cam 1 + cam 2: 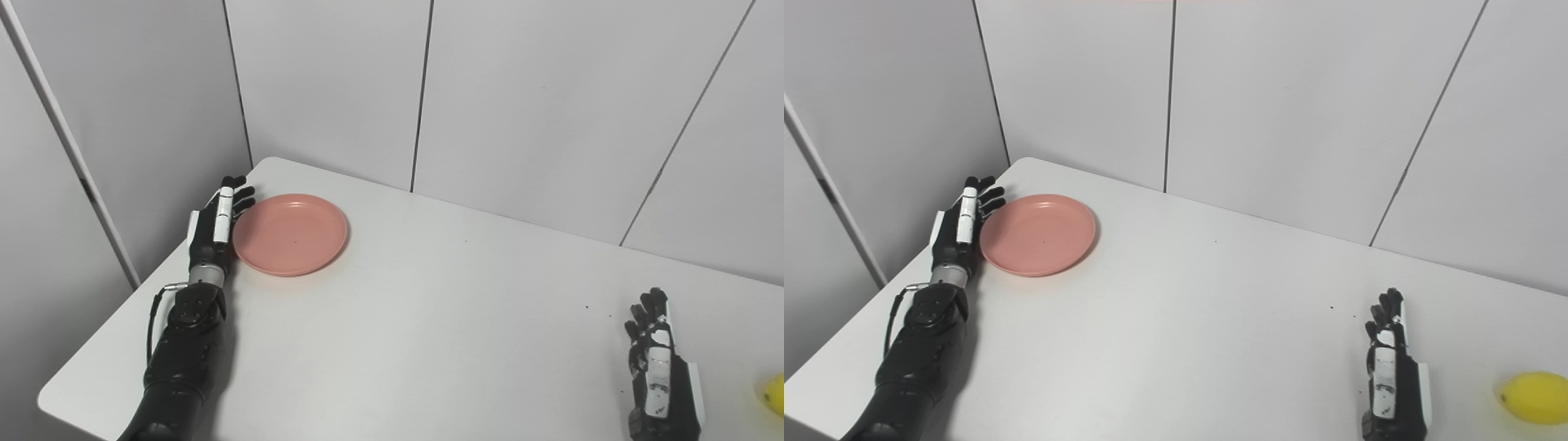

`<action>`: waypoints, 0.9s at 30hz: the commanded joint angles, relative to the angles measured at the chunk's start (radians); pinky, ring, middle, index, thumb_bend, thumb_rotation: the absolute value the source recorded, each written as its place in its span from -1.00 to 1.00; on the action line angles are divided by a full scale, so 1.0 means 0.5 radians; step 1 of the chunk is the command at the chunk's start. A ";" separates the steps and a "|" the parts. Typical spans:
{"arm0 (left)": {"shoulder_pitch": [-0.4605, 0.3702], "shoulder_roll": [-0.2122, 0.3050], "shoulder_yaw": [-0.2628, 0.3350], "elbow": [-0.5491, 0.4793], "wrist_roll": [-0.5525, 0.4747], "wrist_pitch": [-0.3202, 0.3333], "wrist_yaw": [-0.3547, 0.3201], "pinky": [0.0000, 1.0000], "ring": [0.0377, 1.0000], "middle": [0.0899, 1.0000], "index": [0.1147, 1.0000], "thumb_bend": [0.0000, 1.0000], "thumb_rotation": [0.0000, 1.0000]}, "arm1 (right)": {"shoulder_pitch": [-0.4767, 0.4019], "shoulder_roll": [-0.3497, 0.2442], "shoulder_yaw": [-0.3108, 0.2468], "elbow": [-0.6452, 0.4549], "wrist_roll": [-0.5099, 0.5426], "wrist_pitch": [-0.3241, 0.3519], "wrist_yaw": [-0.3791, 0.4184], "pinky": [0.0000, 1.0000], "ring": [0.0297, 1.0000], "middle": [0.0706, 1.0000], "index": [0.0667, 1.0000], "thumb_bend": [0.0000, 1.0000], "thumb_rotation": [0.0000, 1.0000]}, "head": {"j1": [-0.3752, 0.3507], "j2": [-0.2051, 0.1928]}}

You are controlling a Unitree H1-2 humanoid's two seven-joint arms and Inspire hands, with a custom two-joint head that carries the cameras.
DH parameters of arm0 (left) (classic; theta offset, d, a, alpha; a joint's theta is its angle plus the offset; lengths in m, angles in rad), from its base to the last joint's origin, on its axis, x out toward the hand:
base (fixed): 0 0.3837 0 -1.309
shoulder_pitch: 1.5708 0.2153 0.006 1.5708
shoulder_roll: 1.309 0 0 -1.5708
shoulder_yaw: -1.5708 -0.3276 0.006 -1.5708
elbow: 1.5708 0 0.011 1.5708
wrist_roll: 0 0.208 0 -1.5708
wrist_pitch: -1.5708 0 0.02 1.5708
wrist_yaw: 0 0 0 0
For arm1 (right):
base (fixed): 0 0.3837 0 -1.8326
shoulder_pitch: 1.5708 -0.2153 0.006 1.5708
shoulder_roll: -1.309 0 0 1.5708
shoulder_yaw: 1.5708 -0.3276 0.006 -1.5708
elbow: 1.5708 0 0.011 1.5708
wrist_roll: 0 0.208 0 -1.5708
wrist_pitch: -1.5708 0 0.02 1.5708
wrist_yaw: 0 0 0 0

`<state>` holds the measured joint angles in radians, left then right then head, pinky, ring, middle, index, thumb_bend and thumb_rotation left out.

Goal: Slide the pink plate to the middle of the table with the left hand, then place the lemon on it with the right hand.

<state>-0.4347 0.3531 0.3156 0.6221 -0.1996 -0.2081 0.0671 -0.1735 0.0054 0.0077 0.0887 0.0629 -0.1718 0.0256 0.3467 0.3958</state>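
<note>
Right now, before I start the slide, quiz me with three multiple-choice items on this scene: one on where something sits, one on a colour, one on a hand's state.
1. Where is the round pink plastic plate?
A. At the table's middle
B. Near the far left corner of the white table
C. Beside the right hand

2. What colour is the oval fruit at the right edge?
A. Green
B. Orange
C. Yellow

3. What is the black robotic left hand doing?
A. Standing open on edge against the plate's left rim
B. Gripping the lemon
C. Lying flat on the plate

Answers: 1 B, the plate lies by the corner, well left of centre. 2 C, the lemon is plainly yellow. 3 A, its fingers are extended beside the rim and it holds nothing. The black right hand is also open, short of the lemon.
</note>
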 commanded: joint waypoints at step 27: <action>-0.026 -0.266 -0.223 -0.328 0.007 0.182 -0.076 0.61 0.60 0.58 0.55 0.23 1.00 | -0.042 0.001 -0.002 -0.071 0.011 -0.004 0.010 1.00 1.00 1.00 1.00 0.39 1.00 | -0.035 0.010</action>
<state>-0.4280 0.2298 0.2237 0.4912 -0.1977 -0.1280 0.0558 -0.1734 0.0032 0.0080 0.0840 0.0631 -0.1603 0.0254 0.3283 0.4004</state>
